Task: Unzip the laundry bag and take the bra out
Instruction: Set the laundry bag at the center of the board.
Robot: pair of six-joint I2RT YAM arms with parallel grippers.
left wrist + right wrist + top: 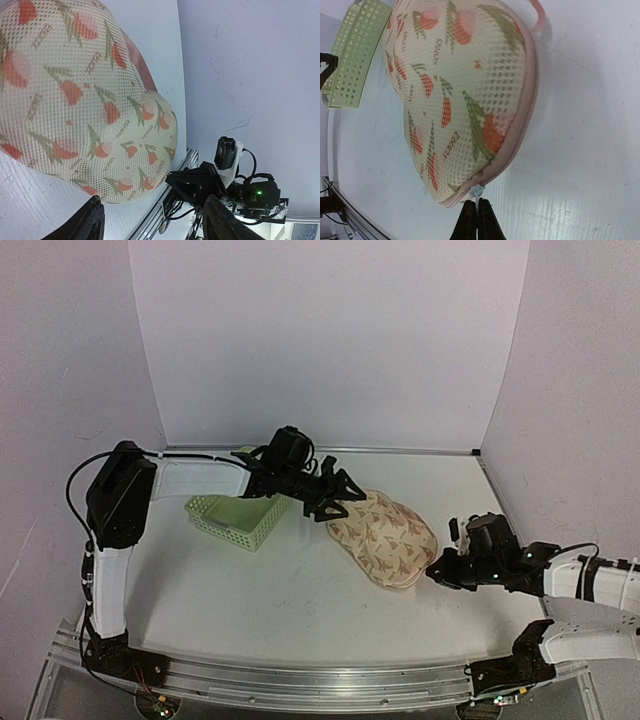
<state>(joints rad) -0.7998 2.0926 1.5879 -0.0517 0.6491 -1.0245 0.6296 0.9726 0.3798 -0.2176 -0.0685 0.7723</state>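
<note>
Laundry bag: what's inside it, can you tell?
Not visible. The laundry bag looks zipped shut; the printed mesh hides its contents. The right gripper pinches its zipper pull.

White table (pixel 300 600) stretching under soft even light, pale walls (pixel 320 340) closing it in left, back and right, metal rail (pixel 300 685) running along its near edge

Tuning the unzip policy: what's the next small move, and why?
Probably clamp the open left gripper onto the far end of the laundry bag: the right gripper is shut on the zipper pull, so pulling needs an anchor.
</note>
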